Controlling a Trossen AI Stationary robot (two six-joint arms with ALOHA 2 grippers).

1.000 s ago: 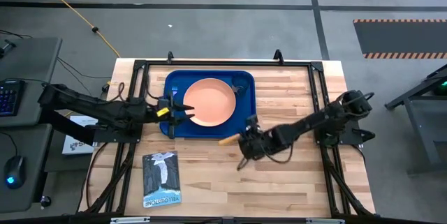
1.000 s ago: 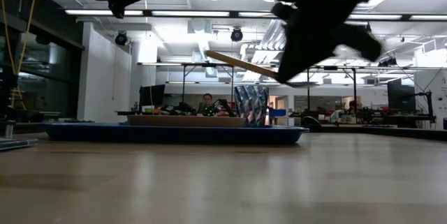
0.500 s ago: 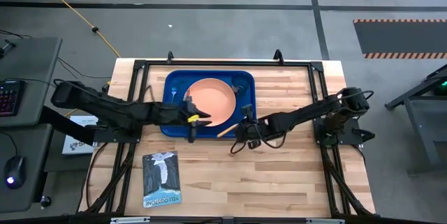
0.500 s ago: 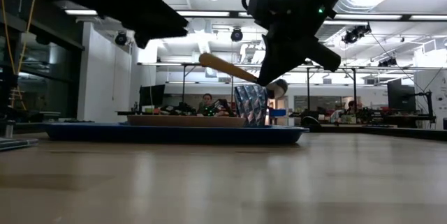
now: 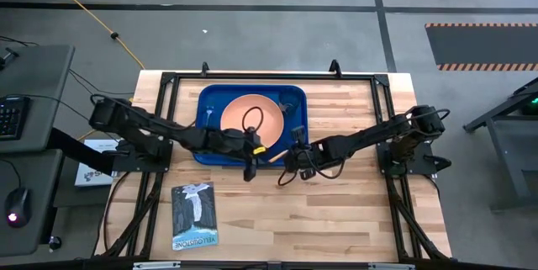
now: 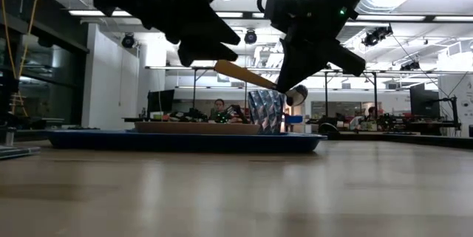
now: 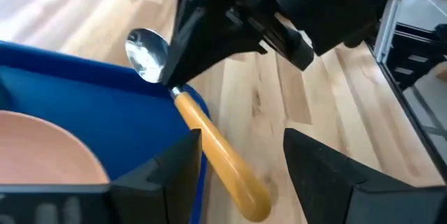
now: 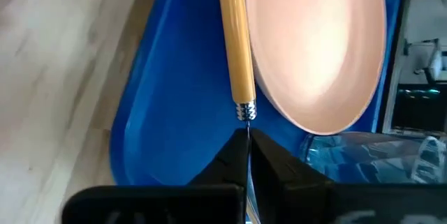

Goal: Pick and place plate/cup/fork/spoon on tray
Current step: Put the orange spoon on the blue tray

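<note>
The peach-orange plate lies on the blue tray, and the dark cup stands at the tray's far right corner. My right gripper is shut on the spoon, above the tray's near right corner. My left gripper reaches across the tray's near edge. It is open, with its fingers on either side of the free end of the spoon's orange handle. I cannot tell whether they touch it. The fork lies on the tray, left of the plate. My right gripper pinches the spoon's thin metal neck between its two fingers, just behind the silver bowl. The fingers come from the table's right side, along the spoon. The spoon is lifted clear and tilted, with its handle end higher and pointing toward my left gripper.
A dark booklet lies on the wood near the table's near left corner. The black frame rails run along the table's sides. Bare wood lies near and to the right of the tray.
My left gripper has gone toward the table's right along the tray's near edge, up to the spoon's handle end. My right gripper first carried the spoon slightly toward the tray's far side, then held still. The spoon stays lifted and tilted.
</note>
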